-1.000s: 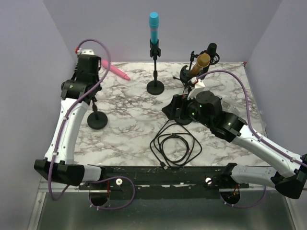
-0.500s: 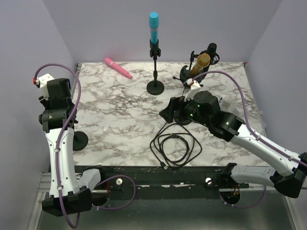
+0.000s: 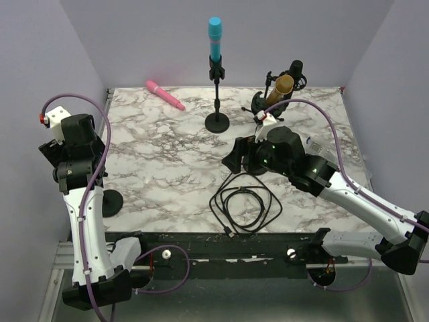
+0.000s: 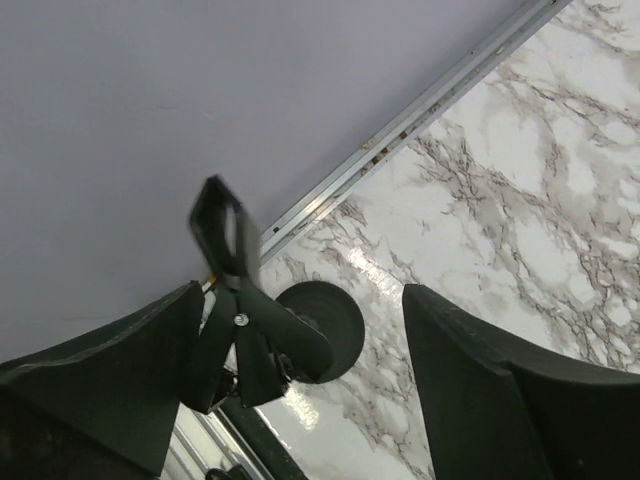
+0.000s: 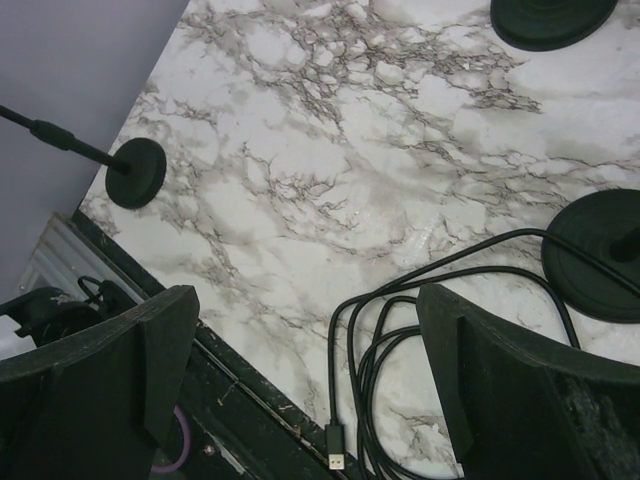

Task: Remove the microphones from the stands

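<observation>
Since the left pincer [image 4: 300,300] is spread open, holding nothing, with the bare black round-based clip stand [image 4: 225,230] just ahead of it and the pink plastic microphone [image 3: 164,95] lying on the marble tabletop [image 3: 167,154] far beyond, a straight retreat is advised lest the stand be tipped.

Pink microphone [image 3: 164,95], cyan microphone [image 3: 214,37], gold microphone [image 3: 282,86], grey-veined white marble table [image 3: 167,154]

Seen from above, the empty stand [image 3: 110,200] at the table's [image 3: 167,154] 8 o'clock shows only its base; the left arm [image 3: 84,201] hides its pole and clip. In the left wrist view that clip [image 4: 222,228] is blurred. In the right wrist view the edges cut off a stand base [image 5: 550,18] at 1 to 2 o'clock, another stand base [image 5: 598,255] at 3, and the cable [image 5: 362,400] at 6.
</observation>
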Robot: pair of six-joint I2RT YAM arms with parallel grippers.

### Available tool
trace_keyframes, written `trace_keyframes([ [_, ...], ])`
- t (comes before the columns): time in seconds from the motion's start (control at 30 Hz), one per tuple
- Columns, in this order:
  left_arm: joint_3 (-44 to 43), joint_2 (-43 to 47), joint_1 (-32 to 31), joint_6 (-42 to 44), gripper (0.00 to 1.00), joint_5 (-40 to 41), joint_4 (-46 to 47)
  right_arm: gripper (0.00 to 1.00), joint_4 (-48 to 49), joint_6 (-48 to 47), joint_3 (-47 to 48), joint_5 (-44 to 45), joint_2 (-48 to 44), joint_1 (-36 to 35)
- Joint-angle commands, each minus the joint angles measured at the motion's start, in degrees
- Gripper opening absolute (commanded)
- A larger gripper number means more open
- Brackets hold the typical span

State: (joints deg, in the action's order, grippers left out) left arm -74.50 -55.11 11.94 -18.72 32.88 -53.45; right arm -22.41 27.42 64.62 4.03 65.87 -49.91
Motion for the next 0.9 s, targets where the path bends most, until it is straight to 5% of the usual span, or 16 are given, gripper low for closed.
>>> trace_keyframes([
  [0.0,-2.38,2.85,0.29,-0.35,0.90,-1.08,1.58,1.00,-3.23,-0.81,2.84,3.34,-0.70,-0.28],
  [0.33,-4.21,6.11,0.29,0.03,0.98,-5.76,3.33,1.00,-6.50,-1.67,5.61,6.23,0.93,-0.30],
  [0.67,0.59,6.65,0.28,-0.14,0.49,-6.87,7.88,1.00,-6.79,-2.62,7.54,5.05,5.72,-0.28],
  [0.87,1.29,6.42,0.29,-0.13,0.44,-5.56,8.36,1.00,-5.83,-2.69,7.37,4.42,6.81,-0.31],
])
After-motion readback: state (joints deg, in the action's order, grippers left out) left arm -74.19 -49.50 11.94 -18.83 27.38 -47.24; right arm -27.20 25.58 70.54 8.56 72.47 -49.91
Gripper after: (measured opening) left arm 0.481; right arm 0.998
